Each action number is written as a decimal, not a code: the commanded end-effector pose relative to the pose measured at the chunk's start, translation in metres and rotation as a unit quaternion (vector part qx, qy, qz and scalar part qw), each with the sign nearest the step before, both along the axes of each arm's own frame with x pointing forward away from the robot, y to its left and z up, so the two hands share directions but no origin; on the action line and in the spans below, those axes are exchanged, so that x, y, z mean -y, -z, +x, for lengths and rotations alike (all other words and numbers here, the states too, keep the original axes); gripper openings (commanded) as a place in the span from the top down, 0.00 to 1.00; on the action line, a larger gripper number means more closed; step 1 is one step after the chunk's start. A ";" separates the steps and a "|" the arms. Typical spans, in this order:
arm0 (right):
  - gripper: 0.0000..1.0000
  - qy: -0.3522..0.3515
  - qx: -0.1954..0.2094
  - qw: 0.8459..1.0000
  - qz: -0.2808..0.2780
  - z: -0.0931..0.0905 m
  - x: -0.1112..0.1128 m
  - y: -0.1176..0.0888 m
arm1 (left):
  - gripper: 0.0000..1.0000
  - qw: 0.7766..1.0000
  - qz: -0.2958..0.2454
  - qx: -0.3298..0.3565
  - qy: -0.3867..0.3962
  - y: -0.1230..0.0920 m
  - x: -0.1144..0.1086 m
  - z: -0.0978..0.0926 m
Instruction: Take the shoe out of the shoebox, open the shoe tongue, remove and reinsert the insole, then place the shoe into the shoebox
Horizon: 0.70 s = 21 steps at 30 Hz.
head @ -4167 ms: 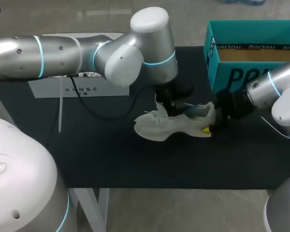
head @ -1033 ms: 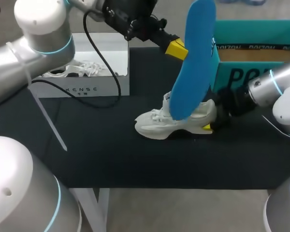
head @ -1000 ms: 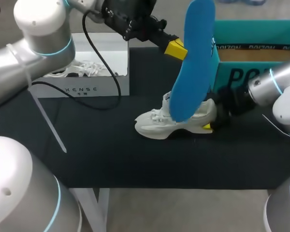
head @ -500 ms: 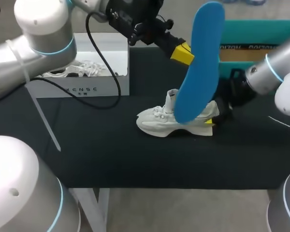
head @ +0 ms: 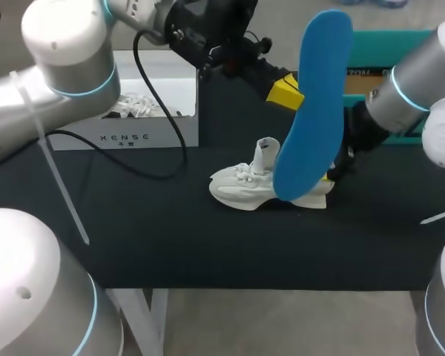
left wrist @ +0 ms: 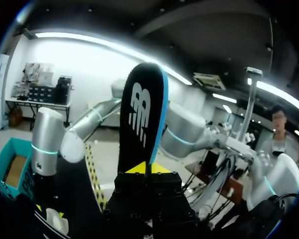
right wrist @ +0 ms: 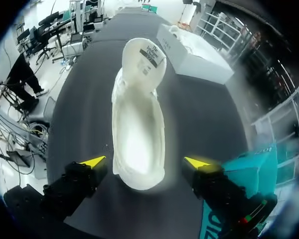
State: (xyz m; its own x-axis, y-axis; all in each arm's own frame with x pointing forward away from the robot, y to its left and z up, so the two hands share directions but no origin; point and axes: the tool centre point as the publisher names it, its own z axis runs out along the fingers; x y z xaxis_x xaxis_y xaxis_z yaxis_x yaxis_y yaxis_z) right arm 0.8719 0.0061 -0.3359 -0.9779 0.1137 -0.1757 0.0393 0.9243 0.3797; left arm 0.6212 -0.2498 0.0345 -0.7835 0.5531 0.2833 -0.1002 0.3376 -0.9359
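A white shoe (head: 252,185) stands on the black table mat (head: 170,245), its tongue (head: 265,152) pulled upright. The shoe (right wrist: 138,129) is empty inside in the right wrist view. My left gripper (head: 285,93) is above the shoe, shut on the edge of a blue insole (head: 319,104), which hangs upright with its lower end in front of the heel. In the left wrist view the insole (left wrist: 142,119) shows its black side, rising from the left gripper (left wrist: 145,168). My right gripper (right wrist: 144,162) is open, its fingers on either side of the heel without touching it.
The teal shoebox (head: 400,52) stands at the back right, partly behind my right arm, and the box (right wrist: 239,169) is close beside the right gripper. A white box (head: 144,111) holding another white shoe sits at the back left.
The right gripper has opened and let go of the heel, and its arm has lifted. The left gripper has lifted the insole up and out of the shoe.
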 end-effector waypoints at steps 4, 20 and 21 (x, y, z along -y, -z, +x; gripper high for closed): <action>0.00 0.015 -0.017 0.994 -0.105 -0.014 0.001 -0.020 | 1.00 1.000 -0.019 -0.012 0.008 0.002 -0.002 -0.024; 0.00 0.060 -0.009 0.992 -0.108 -0.027 0.009 -0.003 | 1.00 0.998 -0.045 0.014 -0.034 -0.003 -0.017 -0.060; 0.00 0.058 -0.012 0.992 -0.109 -0.026 0.009 -0.002 | 1.00 0.998 -0.045 0.013 -0.034 -0.003 -0.018 -0.061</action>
